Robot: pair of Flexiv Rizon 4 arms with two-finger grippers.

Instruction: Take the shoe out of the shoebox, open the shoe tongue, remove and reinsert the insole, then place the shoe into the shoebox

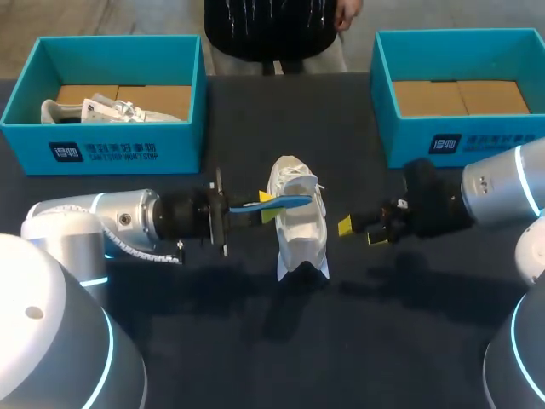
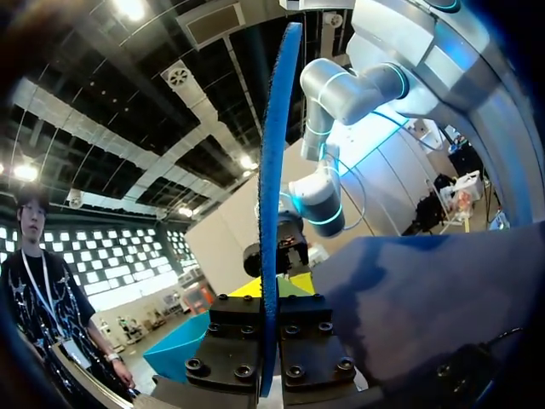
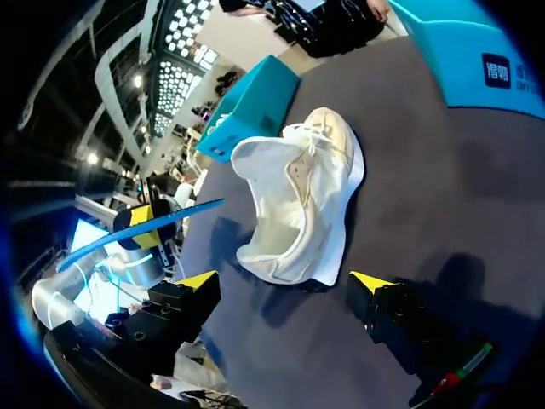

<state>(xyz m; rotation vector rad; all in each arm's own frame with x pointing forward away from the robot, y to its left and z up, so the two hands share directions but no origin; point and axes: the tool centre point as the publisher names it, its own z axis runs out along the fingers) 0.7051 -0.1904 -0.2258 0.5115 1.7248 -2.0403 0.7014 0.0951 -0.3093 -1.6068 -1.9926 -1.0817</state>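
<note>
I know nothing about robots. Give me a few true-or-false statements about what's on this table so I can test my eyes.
1. The left gripper grips a thin blue insole between its fingers. True.
2. The white shoe lies inside the right teal shoebox. False: it sits on the dark table between the two grippers, and no shoe shows in that box.
3. The right gripper is open and holds nothing. True.
4. The left teal shoebox is empty. False: a second white shoe lies in it.
</note>
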